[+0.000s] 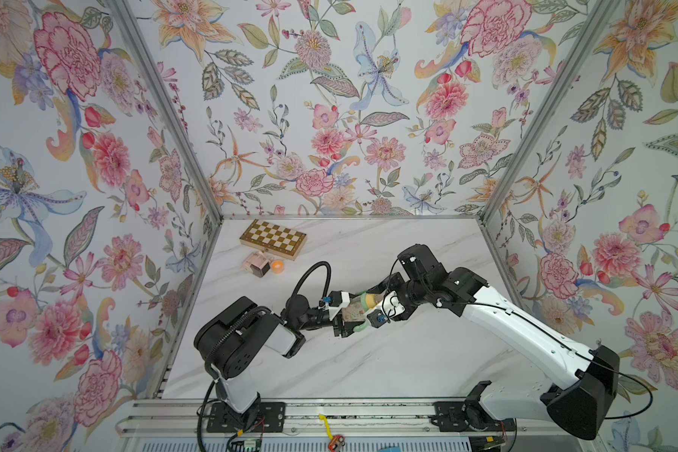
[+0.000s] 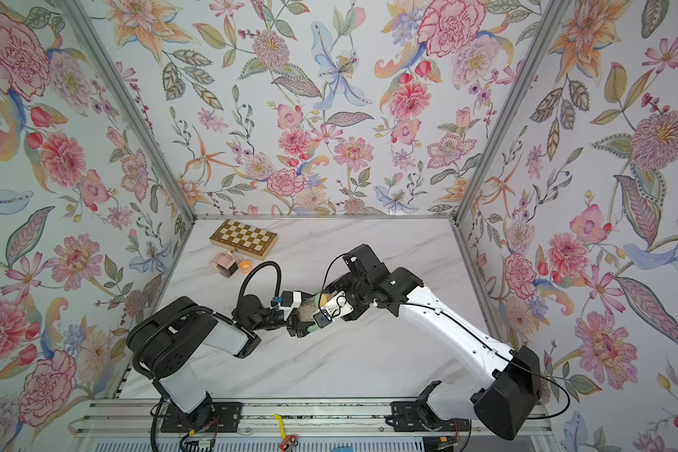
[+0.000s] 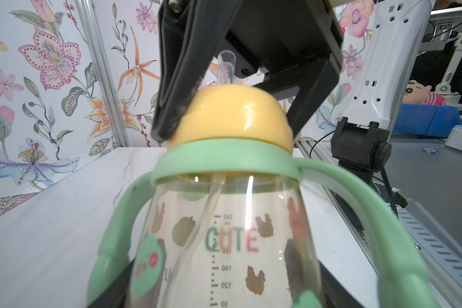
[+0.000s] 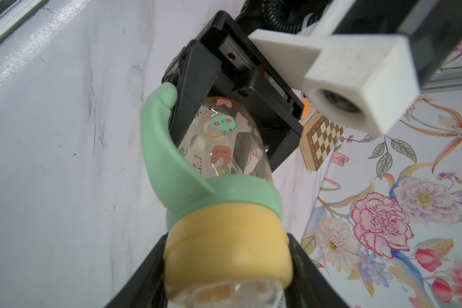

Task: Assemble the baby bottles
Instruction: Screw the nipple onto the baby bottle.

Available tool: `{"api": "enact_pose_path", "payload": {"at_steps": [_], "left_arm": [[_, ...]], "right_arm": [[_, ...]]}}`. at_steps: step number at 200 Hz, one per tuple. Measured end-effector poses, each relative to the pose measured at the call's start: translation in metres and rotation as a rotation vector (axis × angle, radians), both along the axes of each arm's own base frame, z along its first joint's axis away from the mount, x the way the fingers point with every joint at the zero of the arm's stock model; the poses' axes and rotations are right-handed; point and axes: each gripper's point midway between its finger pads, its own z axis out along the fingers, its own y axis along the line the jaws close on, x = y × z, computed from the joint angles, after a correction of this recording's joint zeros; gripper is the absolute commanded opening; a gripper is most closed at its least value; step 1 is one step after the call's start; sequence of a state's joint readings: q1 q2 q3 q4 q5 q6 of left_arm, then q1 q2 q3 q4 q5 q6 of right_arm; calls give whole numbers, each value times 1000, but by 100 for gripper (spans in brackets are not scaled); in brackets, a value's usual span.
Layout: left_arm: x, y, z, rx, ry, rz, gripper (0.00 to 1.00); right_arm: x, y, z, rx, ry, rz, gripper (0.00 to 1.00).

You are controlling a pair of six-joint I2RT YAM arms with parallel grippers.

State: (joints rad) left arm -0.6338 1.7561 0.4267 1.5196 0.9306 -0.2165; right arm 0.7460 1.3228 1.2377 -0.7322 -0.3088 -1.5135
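One baby bottle (image 3: 251,208), one chessboard (image 1: 273,239)

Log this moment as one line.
left hand: shut on bottle body | right hand: shut on yellow collar | yellow collar: seated above green handle ring | chessboard: far-left corner, apart

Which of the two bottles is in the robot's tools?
The clear baby bottle with pale green handle ring and yellow collar: left tool grips its body, right tool its collar. The pink-and-brown cube-shaped bottle sits untouched.
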Motion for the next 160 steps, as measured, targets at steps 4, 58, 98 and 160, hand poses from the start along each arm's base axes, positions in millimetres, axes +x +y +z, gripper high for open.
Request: {"api": "enact_pose_path", "payload": {"at_steps": [4, 58, 98, 160], "left_arm": [[0, 0, 0, 0, -4, 3, 0], [44, 14, 17, 9, -228, 359, 0], [90, 52, -8, 151, -298, 715, 0], [94, 66, -18, 207, -311, 791, 0]], "right_arm": [[0, 0, 0, 1, 7, -5, 41], [33, 11, 24, 151, 371, -424, 38], [94, 43, 56, 451, 1025, -947, 31], [86, 46, 55, 494, 1467, -1340, 60]]}}
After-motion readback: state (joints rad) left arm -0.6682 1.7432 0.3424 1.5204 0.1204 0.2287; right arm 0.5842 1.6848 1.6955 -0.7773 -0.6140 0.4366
